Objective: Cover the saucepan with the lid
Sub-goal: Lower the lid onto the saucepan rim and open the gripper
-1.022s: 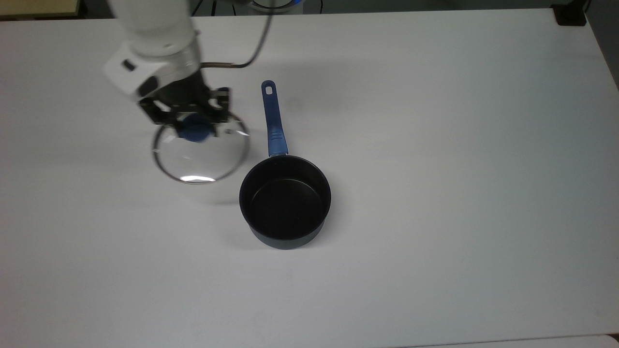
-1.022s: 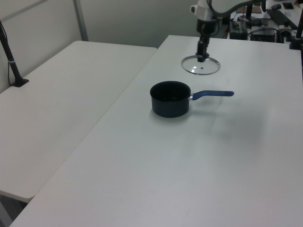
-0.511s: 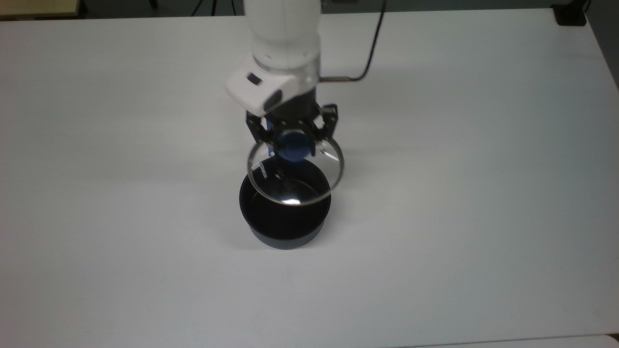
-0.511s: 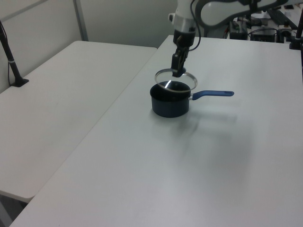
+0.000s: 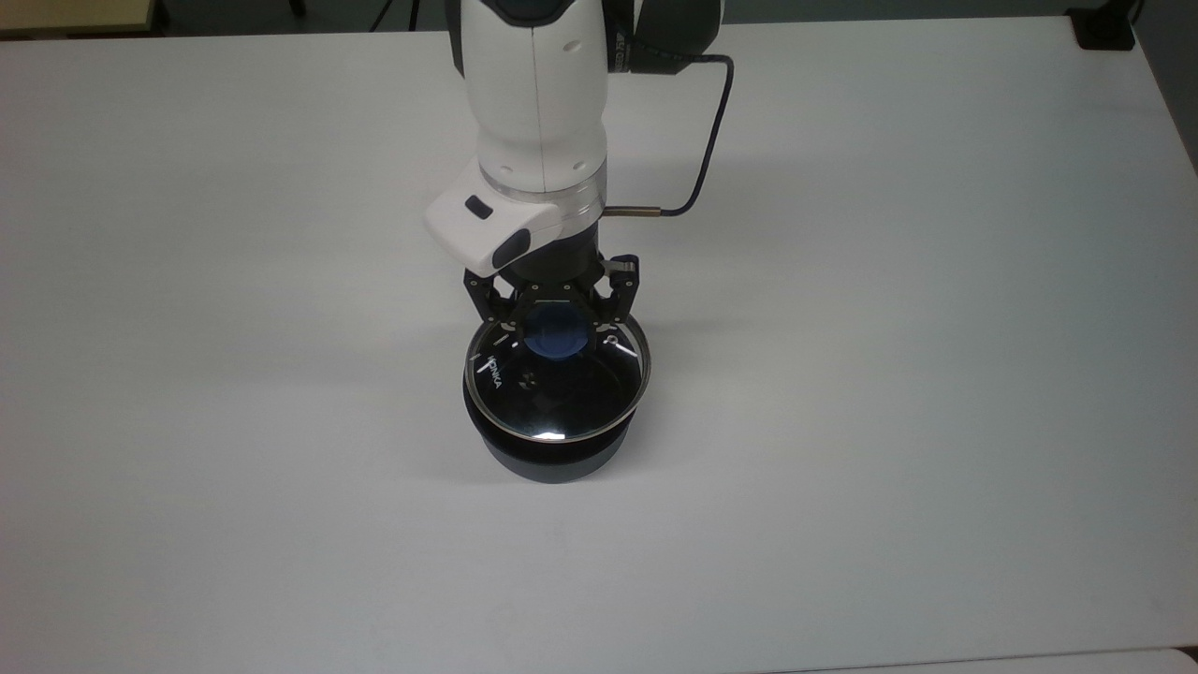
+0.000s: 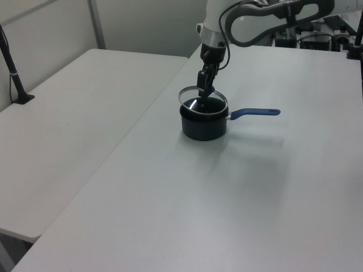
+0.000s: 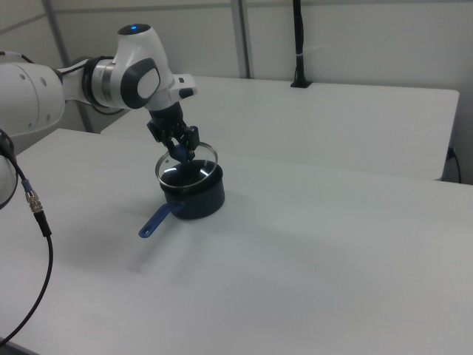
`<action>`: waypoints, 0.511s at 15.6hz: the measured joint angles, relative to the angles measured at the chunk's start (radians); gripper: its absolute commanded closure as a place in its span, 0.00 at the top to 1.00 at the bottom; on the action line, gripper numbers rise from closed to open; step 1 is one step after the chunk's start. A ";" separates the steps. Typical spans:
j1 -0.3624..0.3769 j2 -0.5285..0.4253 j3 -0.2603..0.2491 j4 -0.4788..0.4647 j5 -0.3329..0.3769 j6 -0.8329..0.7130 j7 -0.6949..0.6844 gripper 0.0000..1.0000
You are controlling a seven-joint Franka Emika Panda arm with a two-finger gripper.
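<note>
I've got the gripper (image 5: 556, 329) straight over the saucepan (image 5: 552, 449), jaws clenched on the blue knob (image 5: 554, 333) at the centre of the lid (image 5: 557, 393). The knob sits squarely between the two black fingers (image 5: 493, 304). In the top view the lid's steel rim lines up almost exactly with the pan's mouth, the black interior showing through the glass, white lettering near the top view's left edge of the disc.

From the left view the lid (image 6: 203, 100) looks to ride just above the saucepan (image 6: 203, 126), perhaps slightly tilted, though I can't say for sure whether any part of the rim is touching. The right view gives the same read: lid (image 7: 188, 166) over saucepan (image 7: 195, 197), gripper (image 7: 182, 150) coming down at a slant.

The long blue handle (image 6: 255, 113) points toward the left view's right, lying level over the white tabletop (image 5: 889, 374). A black cable (image 5: 704, 131) loops off the wrist.
</note>
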 measured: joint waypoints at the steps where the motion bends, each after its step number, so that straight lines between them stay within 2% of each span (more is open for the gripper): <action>1: -0.001 0.004 0.000 0.001 0.000 0.000 0.000 0.55; 5: -0.007 0.022 0.000 0.002 0.000 0.000 0.000 0.56; 6: -0.008 0.024 0.000 0.002 0.000 0.000 0.000 0.71; 7: -0.008 0.027 0.000 0.002 0.000 0.000 0.000 0.95; 8: -0.008 0.028 0.000 0.002 0.000 0.000 0.000 1.00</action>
